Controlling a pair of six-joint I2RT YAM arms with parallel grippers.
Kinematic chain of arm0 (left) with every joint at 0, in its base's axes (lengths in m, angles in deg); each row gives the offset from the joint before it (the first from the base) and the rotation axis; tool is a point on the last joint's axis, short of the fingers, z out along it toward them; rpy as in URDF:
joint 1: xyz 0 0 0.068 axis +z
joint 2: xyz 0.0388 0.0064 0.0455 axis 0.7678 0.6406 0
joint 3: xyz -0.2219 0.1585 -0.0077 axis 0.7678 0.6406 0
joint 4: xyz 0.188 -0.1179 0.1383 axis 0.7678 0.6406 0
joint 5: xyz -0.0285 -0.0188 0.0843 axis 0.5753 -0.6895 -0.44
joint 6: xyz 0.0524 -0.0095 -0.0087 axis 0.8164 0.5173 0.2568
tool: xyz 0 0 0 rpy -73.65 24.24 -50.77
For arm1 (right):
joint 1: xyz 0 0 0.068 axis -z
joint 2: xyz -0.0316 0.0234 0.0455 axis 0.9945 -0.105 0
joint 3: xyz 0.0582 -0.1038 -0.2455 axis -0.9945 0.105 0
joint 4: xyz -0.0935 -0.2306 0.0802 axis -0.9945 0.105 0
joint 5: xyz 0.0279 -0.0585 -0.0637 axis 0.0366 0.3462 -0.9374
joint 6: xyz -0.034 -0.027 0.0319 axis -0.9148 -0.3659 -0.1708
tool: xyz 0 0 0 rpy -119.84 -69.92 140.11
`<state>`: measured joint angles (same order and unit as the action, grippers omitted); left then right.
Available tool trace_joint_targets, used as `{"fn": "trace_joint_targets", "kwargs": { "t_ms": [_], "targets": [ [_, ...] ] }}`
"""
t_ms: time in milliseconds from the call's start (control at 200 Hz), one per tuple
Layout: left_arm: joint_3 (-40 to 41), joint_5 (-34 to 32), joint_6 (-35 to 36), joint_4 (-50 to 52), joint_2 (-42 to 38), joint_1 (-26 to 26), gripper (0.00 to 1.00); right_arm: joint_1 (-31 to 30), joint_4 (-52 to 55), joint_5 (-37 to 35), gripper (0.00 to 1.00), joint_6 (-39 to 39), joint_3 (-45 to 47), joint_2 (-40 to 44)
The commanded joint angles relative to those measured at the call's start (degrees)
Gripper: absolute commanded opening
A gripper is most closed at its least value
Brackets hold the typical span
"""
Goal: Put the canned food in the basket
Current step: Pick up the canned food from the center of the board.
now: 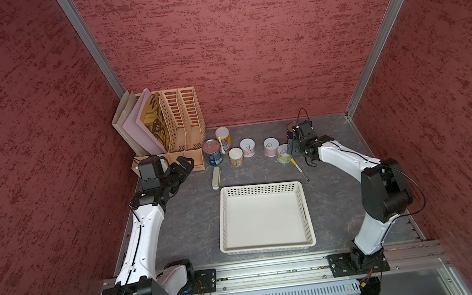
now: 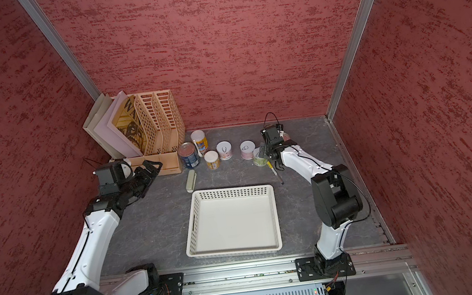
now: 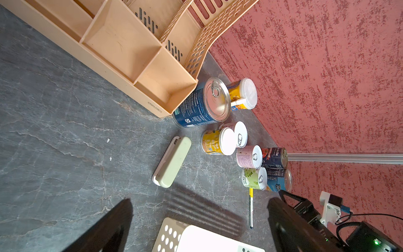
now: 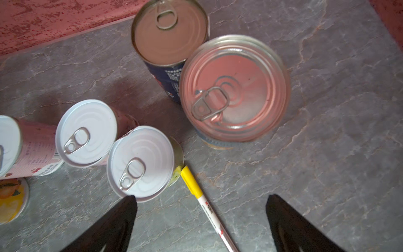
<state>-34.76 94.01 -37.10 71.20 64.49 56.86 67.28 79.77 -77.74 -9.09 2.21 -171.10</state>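
While its jaws stand wide with nothing between them, the right gripper point(image 4: 200, 197) hangs over the pen point(image 4: 210, 209), which lies on the table point(image 4: 327, 152) with its yellow cap just beside the green can point(image 4: 140, 161); one fingertip point(image 4: 123, 211) sits close to that can's white lid. Beyond the pen stand two metal-topped cans with blue labels, close together: a blurred can point(image 4: 234, 87) and, nearer the back wall, a navy can point(image 4: 169, 32). Seen from above, this gripper is at 1 o'clock from the basket point(image 1: 261, 186).

The left gripper point(image 3: 200, 200), jaws equally wide and holding nothing, hovers at 10 o'clock from the basket, in front of the rack point(image 1: 182, 121).

All eight cans stand upright on the table in a loose line at 12 o'clock from the basket, none of them inside it. A large blue can point(image 1: 212, 152) is just beside the rack, with a tall yellow can point(image 1: 223, 139) behind it. Then come a small yellow can point(image 1: 236, 156), a pink can point(image 1: 248, 147) and a second pink can point(image 1: 271, 146), followed by the green can and the pair by the right gripper.

A pale bar point(image 1: 216, 177) also lies at 10 o'clock, between the left gripper and the basket's corner
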Motion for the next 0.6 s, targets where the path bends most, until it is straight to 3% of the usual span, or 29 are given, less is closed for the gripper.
{"fn": "trace_joint_targets", "kwargs": {
  "t_ms": [0,596],
  "targets": [
    [-1.2,0.5,0.8,0.0,0.6,0.2,1.0,1.8,0.5,-2.7,0.98,-1.1,-3.3,-2.5],
    [-1.0,1.7,0.5,-1.3,3.6,0.1,1.0,6.2,3.1,-3.0,0.98,-3.5,-17.6,-15.2]
  ]
}}
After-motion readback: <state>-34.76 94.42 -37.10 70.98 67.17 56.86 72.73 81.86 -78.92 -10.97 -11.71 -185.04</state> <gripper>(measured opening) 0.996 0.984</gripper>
